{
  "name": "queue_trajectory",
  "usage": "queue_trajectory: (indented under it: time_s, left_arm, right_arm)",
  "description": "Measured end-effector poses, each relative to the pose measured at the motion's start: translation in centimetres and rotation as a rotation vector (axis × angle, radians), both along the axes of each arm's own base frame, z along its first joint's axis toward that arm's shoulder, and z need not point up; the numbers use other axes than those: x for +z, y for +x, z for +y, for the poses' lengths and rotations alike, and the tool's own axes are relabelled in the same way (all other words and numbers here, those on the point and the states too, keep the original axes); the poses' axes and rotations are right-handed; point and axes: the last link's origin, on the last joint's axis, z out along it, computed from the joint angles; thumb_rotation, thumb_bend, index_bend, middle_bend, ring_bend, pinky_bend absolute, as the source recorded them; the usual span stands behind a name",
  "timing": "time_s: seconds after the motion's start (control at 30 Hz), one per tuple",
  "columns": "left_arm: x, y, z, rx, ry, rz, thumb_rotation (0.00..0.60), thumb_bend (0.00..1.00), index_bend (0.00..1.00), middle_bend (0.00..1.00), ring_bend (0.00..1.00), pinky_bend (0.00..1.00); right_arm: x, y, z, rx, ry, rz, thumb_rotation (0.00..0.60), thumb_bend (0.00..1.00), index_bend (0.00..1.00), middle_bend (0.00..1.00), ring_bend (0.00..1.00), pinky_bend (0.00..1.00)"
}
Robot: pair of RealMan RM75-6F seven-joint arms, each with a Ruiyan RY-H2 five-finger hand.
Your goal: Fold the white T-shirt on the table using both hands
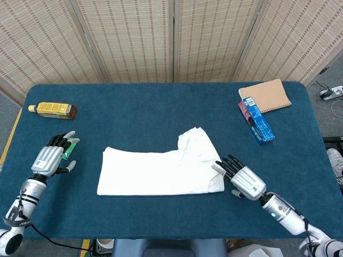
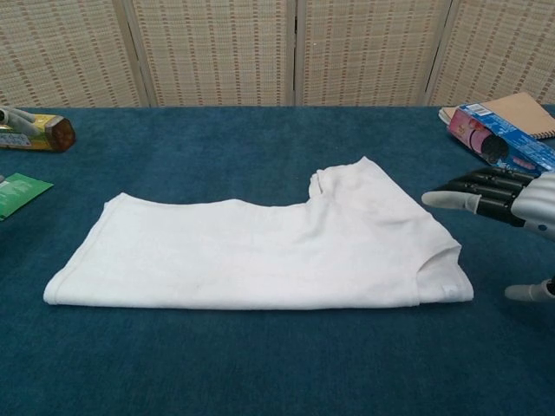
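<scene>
You have one white T-shirt [image 1: 161,170] lying flat and folded in the middle of the blue bench [image 1: 161,112], your right hand [image 1: 242,179] just beside its right edge with fingers spread wide, holding nothing, and your left hand [image 1: 49,158] far left, fingers apart.

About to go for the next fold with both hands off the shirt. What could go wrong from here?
The right hand hovers open close to the T-shirt edge; a sweep inward could snag the sleeve and undo the fold. The left hand sits over a green packet and could drag it along. The sleeve sticks out, so the next fold may come out uneven.
</scene>
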Motion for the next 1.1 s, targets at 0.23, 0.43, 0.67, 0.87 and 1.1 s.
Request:
queue_trajectory:
  time_s: [0.23, 0.43, 0.67, 0.87, 1.1]
  left_arm:
    - [0.2, -0.9, 0.7, -0.02, -0.008, 0.054, 0.6, 0.38, 0.29, 0.05, 0.0, 0.0]
    - [-0.9, -1.4, 1.0, -0.118, -0.052, 0.139, 0.6, 0.38, 0.31, 0.05, 0.0, 0.0]
    - [-2.5, -1.3, 1.3, -0.273, -0.1, 0.19, 0.6, 0.34, 0.32, 0.06, 0.0, 0.0]
    - [-3.8, -0.9, 2.0, -0.393, -0.081, 0.238, 0.6, 0.21, 0.32, 0.07, 0.0, 0.0]
    - [-5.2, -0.3, 2.5, -0.542, -0.061, 0.302, 0.6, 0.16, 0.32, 0.09, 0.01, 0.0]
  right_arm:
    - [4.3, 1.9, -0.8, 0.034, -0.136, -0.062, 0.6, 0.08, 0.0, 0.1, 0.0, 0.0]
    - [7.1, 3.6, -1.0, 0.05, -0.228, -0.117, 0.6, 0.09, 0.0, 0.12, 0.0, 0.0]
    - [8.3, 4.0, -0.8, 0.038, -0.264, -0.137, 0.6, 0.09, 0.0, 0.13, 0.0, 0.0]
    - [8.6, 4.0, -0.5, 0.029, -0.275, -0.14, 0.6, 0.09, 0.0, 0.14, 0.0, 0.0]
    - [8.9, 3.9, -0.2, 0.018, -0.286, -0.148, 0.6, 0.09, 0.0, 0.14, 0.0, 0.0]
